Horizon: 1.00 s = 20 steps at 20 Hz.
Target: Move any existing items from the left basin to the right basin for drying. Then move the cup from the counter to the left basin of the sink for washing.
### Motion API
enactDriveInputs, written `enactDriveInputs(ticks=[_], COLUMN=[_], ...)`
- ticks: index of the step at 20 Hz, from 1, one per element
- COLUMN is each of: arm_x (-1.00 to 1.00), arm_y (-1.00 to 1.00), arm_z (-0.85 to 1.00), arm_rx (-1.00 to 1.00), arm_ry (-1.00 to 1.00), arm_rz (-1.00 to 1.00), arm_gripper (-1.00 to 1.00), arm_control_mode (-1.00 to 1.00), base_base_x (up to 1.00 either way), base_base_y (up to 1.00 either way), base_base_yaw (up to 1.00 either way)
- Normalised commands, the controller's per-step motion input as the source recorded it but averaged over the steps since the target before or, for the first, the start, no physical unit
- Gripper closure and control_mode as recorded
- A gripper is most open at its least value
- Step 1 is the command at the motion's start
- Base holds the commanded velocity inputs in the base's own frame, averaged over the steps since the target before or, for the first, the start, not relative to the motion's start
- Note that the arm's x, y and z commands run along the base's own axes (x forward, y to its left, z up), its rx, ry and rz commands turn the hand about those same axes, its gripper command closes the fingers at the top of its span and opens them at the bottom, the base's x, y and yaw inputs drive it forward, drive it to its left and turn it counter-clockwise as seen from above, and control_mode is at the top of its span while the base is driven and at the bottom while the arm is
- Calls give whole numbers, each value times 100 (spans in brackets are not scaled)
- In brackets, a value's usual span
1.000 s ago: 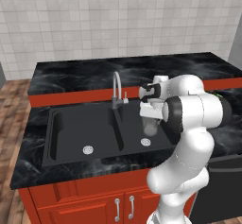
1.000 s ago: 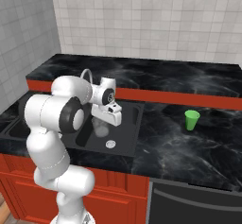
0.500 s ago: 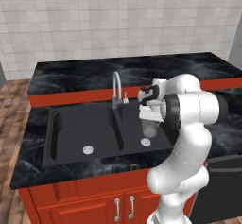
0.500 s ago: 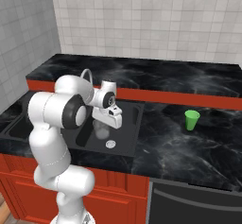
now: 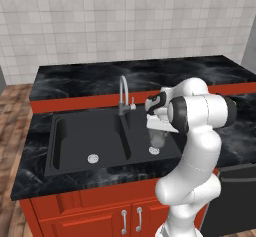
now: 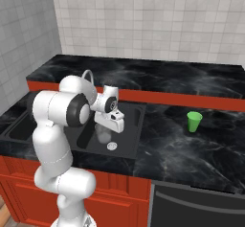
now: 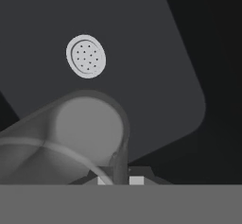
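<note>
My gripper (image 5: 158, 126) hangs over the right basin (image 5: 141, 133), shut on the rim of the grey tumbler (image 5: 158, 137). The tumbler (image 6: 102, 134) hangs upright below the hand, a little above the basin floor. In the hand view the tumbler (image 7: 71, 138) fills the lower left, with a fingertip (image 7: 120, 166) pinching its wall, and the right basin's floor (image 7: 146, 53) and round drain (image 7: 85, 56) lie beneath. The left basin (image 5: 82, 133) holds only its drain (image 5: 92, 158). The green cup (image 6: 194, 121) stands on the counter (image 6: 191, 149) to the right of the sink.
The silver gooseneck tap (image 5: 122, 92) rises at the sink's divider, just left of my hand. A red ledge (image 6: 191, 101) and tiled wall (image 6: 143, 20) run behind the counter. A dark appliance front (image 6: 196, 204) sits under the counter at right.
The hand has come down slightly with the tumbler toward the right basin's floor. The green cup has not moved.
</note>
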Motion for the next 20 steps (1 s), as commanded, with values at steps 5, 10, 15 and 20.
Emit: enactDriveInputs(ticks=[5,10,15,20], arm_x=[4,5,4,5], arm_y=[0,0,0,0], arm_z=[-15,-15,-15,-14], arm_rx=[2,2,2,1], arm_ry=[0,0,0,0], arm_rz=[0,0,0,0], arm_gripper=[100,100,100,100], arm_control_mode=[-100,-100,-100,-100], base_base_x=[0,0,0,0], base_base_y=[0,0,0,0], base_base_yaw=[0,0,0,0])
